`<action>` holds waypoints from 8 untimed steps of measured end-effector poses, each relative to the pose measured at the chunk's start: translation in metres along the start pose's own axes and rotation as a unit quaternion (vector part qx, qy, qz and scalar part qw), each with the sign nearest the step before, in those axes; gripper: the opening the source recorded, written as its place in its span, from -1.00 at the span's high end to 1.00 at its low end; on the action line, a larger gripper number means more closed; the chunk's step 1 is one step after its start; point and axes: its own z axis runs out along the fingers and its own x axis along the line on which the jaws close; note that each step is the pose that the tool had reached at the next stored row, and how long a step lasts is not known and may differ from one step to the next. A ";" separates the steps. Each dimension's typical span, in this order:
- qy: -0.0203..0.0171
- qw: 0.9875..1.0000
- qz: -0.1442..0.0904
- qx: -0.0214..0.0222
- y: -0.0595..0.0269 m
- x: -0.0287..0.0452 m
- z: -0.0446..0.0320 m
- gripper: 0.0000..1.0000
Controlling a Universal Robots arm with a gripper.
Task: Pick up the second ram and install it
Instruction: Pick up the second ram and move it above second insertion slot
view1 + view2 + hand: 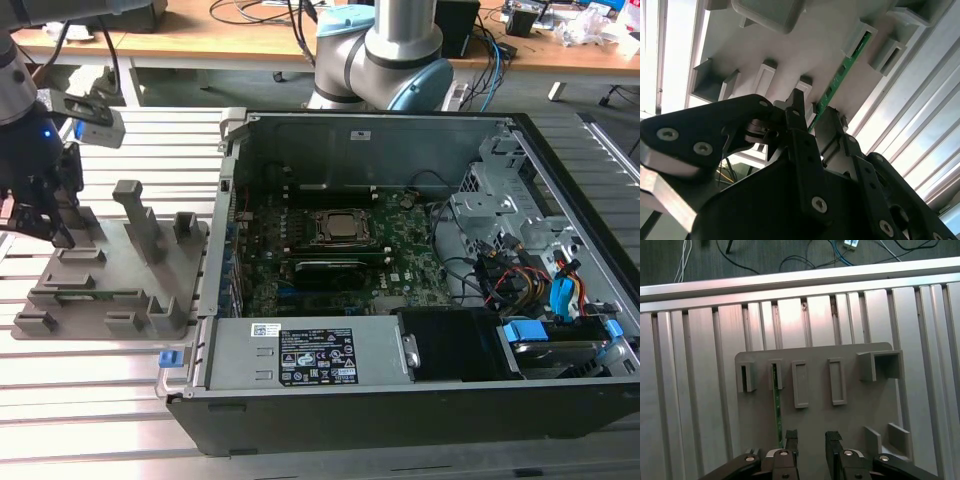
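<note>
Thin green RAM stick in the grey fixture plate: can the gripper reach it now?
Probably yes: the thin green RAM stick stands edge-up in the grey plastic fixture plate, nothing over it; the gripper hangs close, fingers apart.

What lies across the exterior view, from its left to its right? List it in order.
Gripper → grey fixture plate → processor socket on the motherboard → blue drive carrier at the case's far end.

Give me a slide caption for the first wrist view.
Open gripper above the grey fixture plate, fingers near the second ram standing on edge in it.
</note>
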 end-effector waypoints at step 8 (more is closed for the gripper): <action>0.000 1.000 0.000 0.000 -0.0002 0.0001 0.0050 0.28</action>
